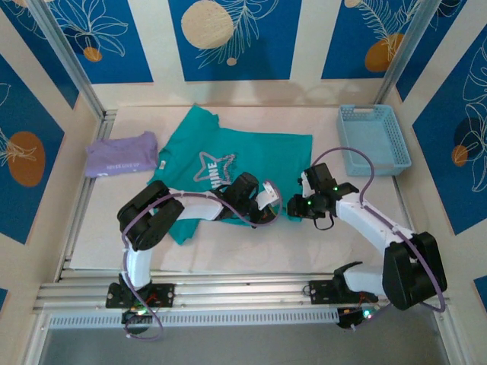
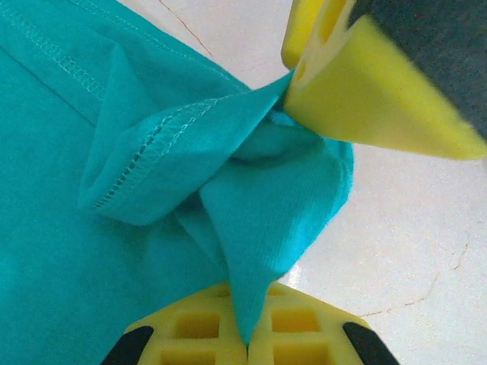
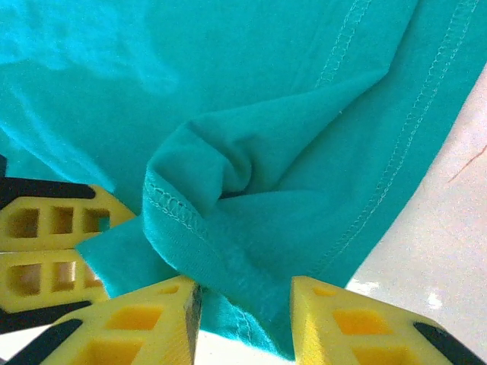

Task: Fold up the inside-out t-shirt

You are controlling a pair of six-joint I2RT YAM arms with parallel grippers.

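Observation:
The inside-out t-shirt [image 1: 243, 148] is teal and lies spread on the white table [image 1: 99, 239], its whitish star print facing up. My left gripper [image 1: 266, 196] is at the shirt's near right corner. In the left wrist view the left gripper [image 2: 247, 308] is shut on a pinched fold of the teal t-shirt [image 2: 68, 251], which rises bunched from the jaws. My right gripper [image 1: 299, 204] is right beside it. In the right wrist view the right gripper [image 3: 245, 295] stands open, its yellow fingers [image 3: 144, 319] apart, with the hemmed edge of the t-shirt [image 3: 266, 114] lying loose between them.
A folded lavender shirt [image 1: 122, 154] lies at the table's left side. A light blue basket [image 1: 373, 138] stands at the back right. The right gripper's yellow finger [image 2: 365, 84] crowds the left wrist view's upper right. Walls close in the table on three sides.

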